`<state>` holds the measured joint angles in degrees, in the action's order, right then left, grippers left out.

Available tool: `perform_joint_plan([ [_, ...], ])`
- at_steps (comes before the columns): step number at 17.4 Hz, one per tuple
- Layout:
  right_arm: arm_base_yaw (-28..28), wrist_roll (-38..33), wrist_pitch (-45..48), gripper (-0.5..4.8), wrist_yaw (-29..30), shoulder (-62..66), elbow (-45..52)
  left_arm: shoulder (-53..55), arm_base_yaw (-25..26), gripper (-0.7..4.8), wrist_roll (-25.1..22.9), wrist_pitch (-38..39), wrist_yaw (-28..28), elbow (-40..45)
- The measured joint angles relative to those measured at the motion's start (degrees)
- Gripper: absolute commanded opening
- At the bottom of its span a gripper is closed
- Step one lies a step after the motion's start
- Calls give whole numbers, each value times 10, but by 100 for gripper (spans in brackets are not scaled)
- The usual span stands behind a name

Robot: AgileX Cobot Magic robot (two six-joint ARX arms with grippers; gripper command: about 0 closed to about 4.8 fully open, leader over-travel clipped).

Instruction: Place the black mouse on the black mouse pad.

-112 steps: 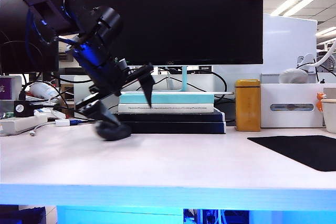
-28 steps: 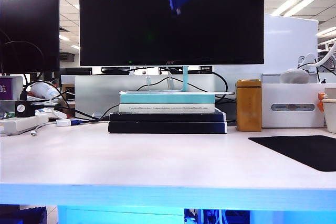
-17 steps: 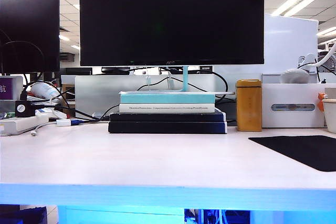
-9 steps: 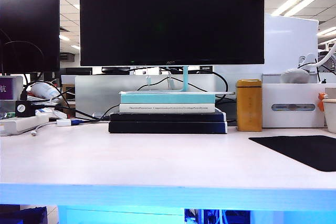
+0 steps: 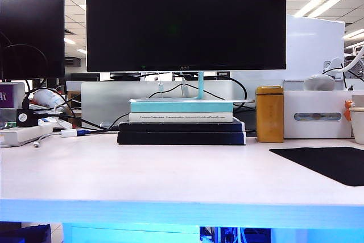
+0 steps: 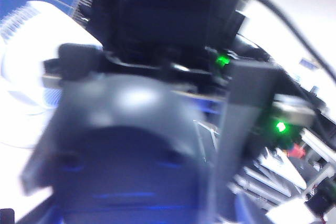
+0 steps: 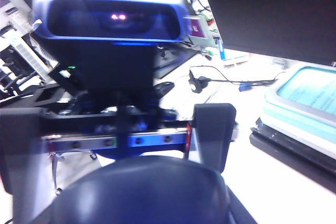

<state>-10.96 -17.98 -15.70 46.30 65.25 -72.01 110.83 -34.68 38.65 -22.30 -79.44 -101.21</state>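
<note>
My left gripper (image 7: pixel 118 148) and my right gripper (image 6: pixel 142 129) face each other nose to nose. They show only in the two wrist views. The black mouse (image 7: pixel 142 192) sits between them as a dark dome that fills the near part of both views.

- **Left gripper:** in the right wrist view its two fingers (image 7: pixel 212 129) stand wide apart at the ends of their rail, under its blue-lit camera housing. They are not clamped on anything.
- **Right gripper:** in the left wrist view, which is blurred, one of its fingers (image 6: pixel 247 129) lies against the mouse's side. I read the right jaws as closed on the mouse.
- **Under the right gripper:** the white table (image 5: pixel 142 174) and a corner of the stacked books (image 5: pixel 181 123).

In the exterior view:

- **The black mouse pad (image 5: pixel 327 163):** it lies flat at 4 o'clock. Its near corner points toward the front edge of the table, and the frame cuts off its right part. Nothing rests on the part I can see.
- **Books and monitor:** the books sit at centre, under the black monitor (image 5: pixel 185 18).
- **Yellow tin (image 5: pixel 268 114):** it stands upright just beside the books at their 3 o'clock. It is behind the pad's far left corner and apart from it.
- **White box (image 5: pixel 318 115):** it lines the back at 3 o'clock, beyond the pad's far edge.
- **Open tabletop:** a bare white strip runs from the blue-lit front edge up to the books, and across to the pad's left edge.
- **Cables and a power strip (image 5: pixel 20 135):** they crowd 9 o'clock, well apart from the pad.
</note>
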Motion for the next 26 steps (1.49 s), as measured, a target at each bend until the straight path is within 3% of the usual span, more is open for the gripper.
perform_joint_plan([
  [4,0,0,-1,261,0,1,0,0,5,479,-3,-2,1,0],
  [9,25,-1,-3,260,-1,-10,0,0,60,479,-4,-1,28,0],
  [13,111,10,-78,260,-18,-10,0,-14,100,479,-5,40,139,0],
  [17,124,92,-173,260,-111,-9,0,-78,169,479,-26,60,237,0],
  [19,124,122,-238,260,-170,-1,0,-119,192,479,-91,125,313,0],
  [23,124,179,-330,260,-288,39,0,-177,194,479,-283,285,497,-1],
  [25,124,192,-354,260,-306,84,0,-192,195,479,-331,355,561,0],
  [26,124,206,-362,260,-320,115,0,-200,195,479,-337,386,567,0],
])
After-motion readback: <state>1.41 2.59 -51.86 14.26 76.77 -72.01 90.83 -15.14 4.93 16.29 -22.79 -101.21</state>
